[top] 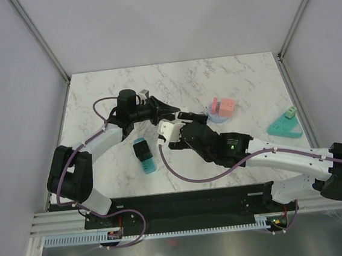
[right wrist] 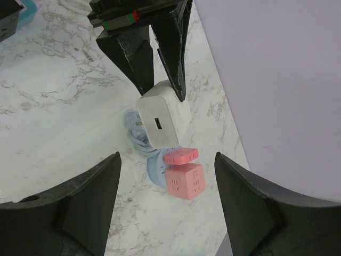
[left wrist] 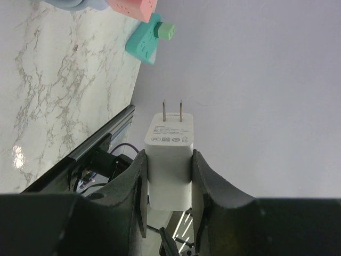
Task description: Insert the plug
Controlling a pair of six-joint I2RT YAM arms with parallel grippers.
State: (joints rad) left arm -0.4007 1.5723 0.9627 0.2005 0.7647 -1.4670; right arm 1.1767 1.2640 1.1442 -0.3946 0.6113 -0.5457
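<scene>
The white charger plug (left wrist: 169, 154) is clamped in the left gripper (left wrist: 168, 162), its prongs pointed toward the pink cube socket (top: 223, 106) right of the table's middle (the right gripper (right wrist: 166, 160) is held wide open).

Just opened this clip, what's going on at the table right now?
The left gripper is shut on a white charger plug, held off the marble table with its two prongs pointing away from the fingers. The right gripper hangs close by with its jaws wide open, holding nothing. A pink socket cube and a teal power strip lie on the table. The plug is in neither, so the insertion is not yet done.
</scene>
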